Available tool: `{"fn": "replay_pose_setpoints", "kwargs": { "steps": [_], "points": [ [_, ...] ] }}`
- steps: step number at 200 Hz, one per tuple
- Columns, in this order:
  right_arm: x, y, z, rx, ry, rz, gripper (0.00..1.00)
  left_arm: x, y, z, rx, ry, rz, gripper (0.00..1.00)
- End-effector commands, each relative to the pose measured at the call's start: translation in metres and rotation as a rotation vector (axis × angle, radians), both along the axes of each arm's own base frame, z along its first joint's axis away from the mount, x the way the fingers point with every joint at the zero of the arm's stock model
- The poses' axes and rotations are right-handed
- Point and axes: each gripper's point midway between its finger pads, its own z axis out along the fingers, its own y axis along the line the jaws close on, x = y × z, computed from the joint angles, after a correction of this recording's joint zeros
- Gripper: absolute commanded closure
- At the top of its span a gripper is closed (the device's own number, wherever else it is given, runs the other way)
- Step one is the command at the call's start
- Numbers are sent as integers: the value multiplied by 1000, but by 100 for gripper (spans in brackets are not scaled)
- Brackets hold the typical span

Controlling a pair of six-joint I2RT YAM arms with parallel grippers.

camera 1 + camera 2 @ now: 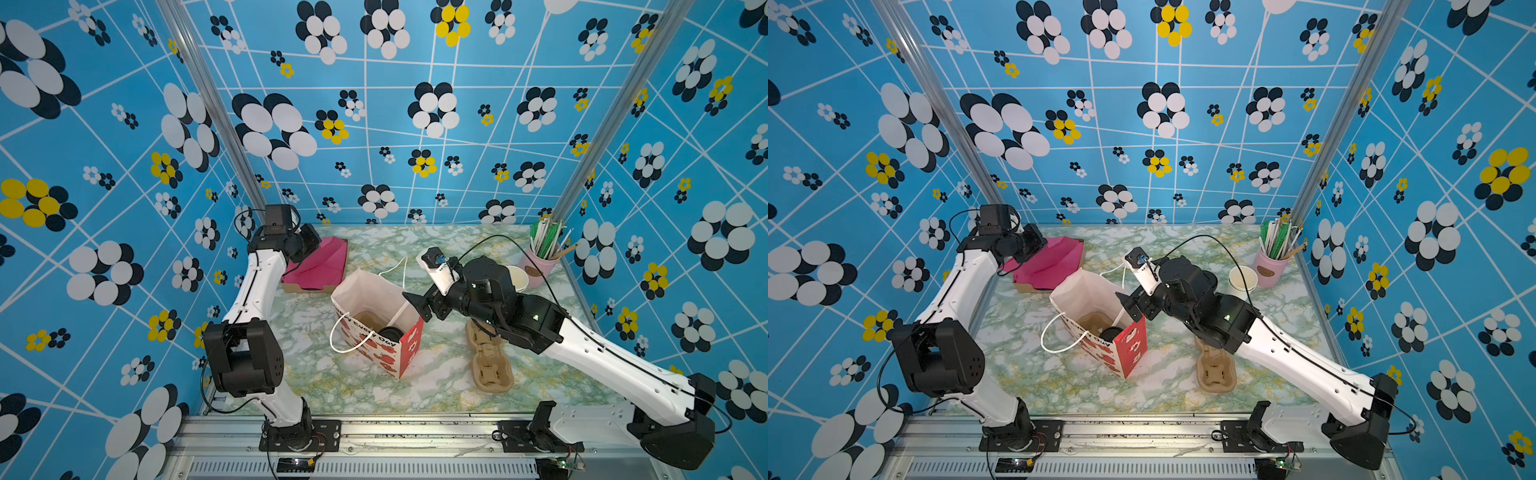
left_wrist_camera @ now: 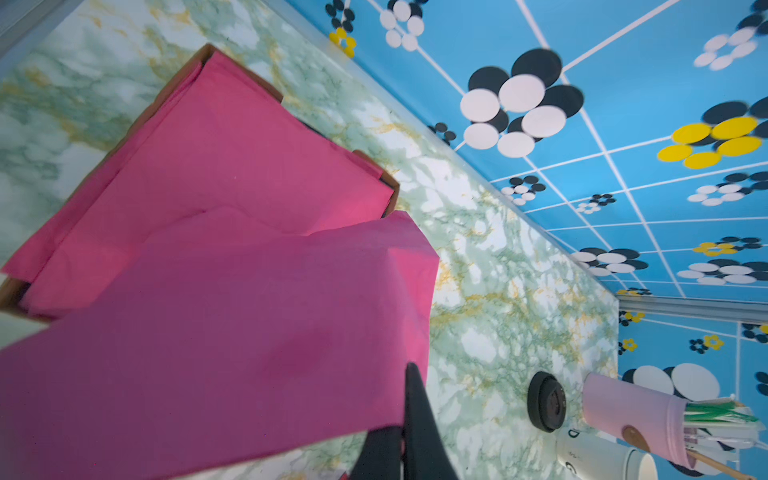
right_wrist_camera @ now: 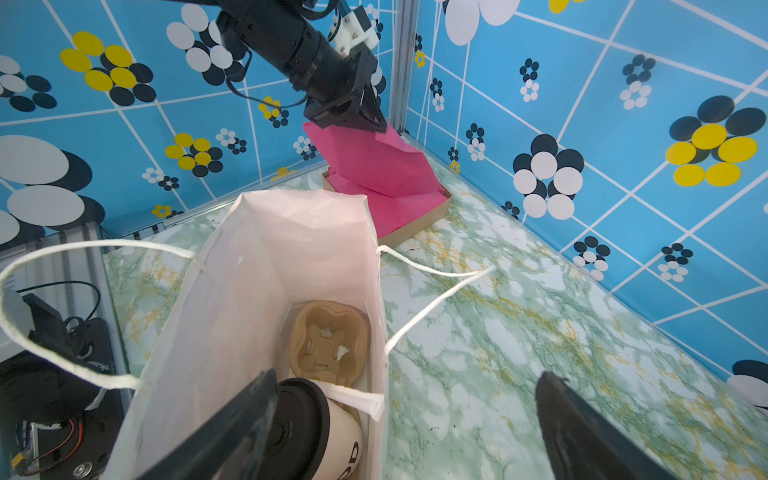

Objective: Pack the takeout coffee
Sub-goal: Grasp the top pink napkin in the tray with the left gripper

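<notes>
Standing lidded inside the paper bag (image 1: 365,291) at mid-table, beside an empty cup carrier (image 3: 328,340) on the bag's floor, the takeout coffee (image 3: 316,432) looks packed, so I judge the cup-placing step done. The right hand (image 1: 415,307) hovers at the bag's right rim, spread wide and holding nothing. At far left, the left hand (image 3: 372,120) pinches a pink tissue sheet (image 3: 374,166) above its cardboard tray (image 3: 419,228).

The likely next move is to bring that floppy sheet across to the bag's mouth, which calls for the right hand to clear the opening.

The bag's red print reads "Every Day". Only part of the cup's black lettering shows, too little to read.
</notes>
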Motion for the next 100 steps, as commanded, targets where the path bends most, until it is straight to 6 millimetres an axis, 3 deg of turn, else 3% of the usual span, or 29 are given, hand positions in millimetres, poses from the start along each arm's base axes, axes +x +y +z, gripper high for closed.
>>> {"fn": "replay_pose_setpoints", "kwargs": {
  "steps": [1,53,100],
  "points": [
    [3,1,-2,-6,-4,-3,1,-23,-7,-4,64,-3,-31,100],
    [3,2,-3,-8,5,3,1,-49,-23,-30,93,81,-67,100],
    [2,2,-5,-12,11,5,1,-34,-22,-48,129,154,-93,100]
  ]
}}
